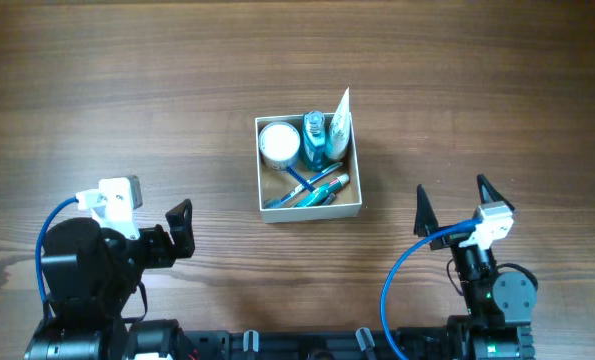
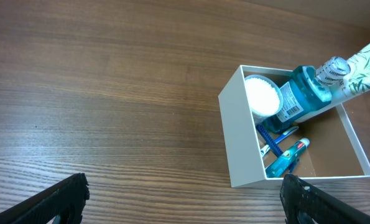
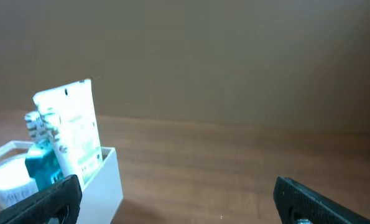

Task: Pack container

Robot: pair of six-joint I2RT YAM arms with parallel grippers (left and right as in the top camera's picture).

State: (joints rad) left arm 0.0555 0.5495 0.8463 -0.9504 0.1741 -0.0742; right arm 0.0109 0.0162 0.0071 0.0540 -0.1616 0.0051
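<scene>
Illegibly labelled blue bottle (image 2: 300,93) in container (image 2: 240,140)

container (image 1: 312,211) mid-table | jar (image 1: 277,143), bottle (image 1: 315,140), tube (image 1: 339,125) inside, far side

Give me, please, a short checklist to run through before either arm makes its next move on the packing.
1. Left gripper open and holding nothing: ok.
2. Right gripper open and holding nothing: ok.
3. Container upright on the table, apart from both grippers: ok.
4. White jar, blue bottle and white tube inside the container along its far wall: ok.
5. Everything below the rim: not ok; the white tube and the blue bottle's cap stick up above it in the right wrist view.
6. Slim blue items lying on the container floor: ok, though what each one is, cannot tell.
</scene>
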